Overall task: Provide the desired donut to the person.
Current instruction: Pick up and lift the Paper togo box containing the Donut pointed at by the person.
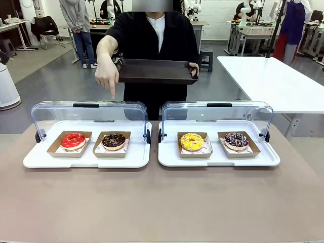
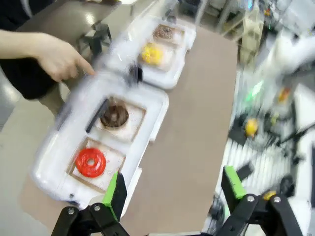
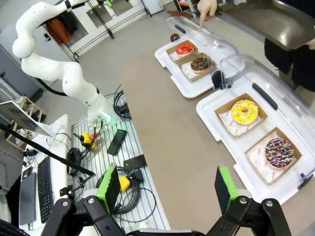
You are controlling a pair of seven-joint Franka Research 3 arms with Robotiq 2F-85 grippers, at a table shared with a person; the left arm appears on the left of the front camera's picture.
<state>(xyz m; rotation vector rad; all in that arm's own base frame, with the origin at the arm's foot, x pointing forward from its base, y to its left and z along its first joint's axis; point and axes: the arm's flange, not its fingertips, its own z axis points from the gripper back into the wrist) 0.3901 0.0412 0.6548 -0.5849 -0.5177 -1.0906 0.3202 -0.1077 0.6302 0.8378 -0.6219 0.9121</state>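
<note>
Four donuts sit in cardboard holders near the table's far edge, two in each white case. The chocolate donut lies in the left case, in the holder nearer the table's middle. The red donut is beside it, toward the table's left edge. A clear lid stands along that case's far side. The person points one hand down, the fingertip just above this lid and in line with the chocolate donut. Their other hand holds a dark tray level beyond the far edge. The right case holds a yellow donut and a sprinkled donut. The left gripper hangs above the table's left end, jaws spread and gripping nothing. The right gripper is likewise spread and unladen, off the table's right end.
</note>
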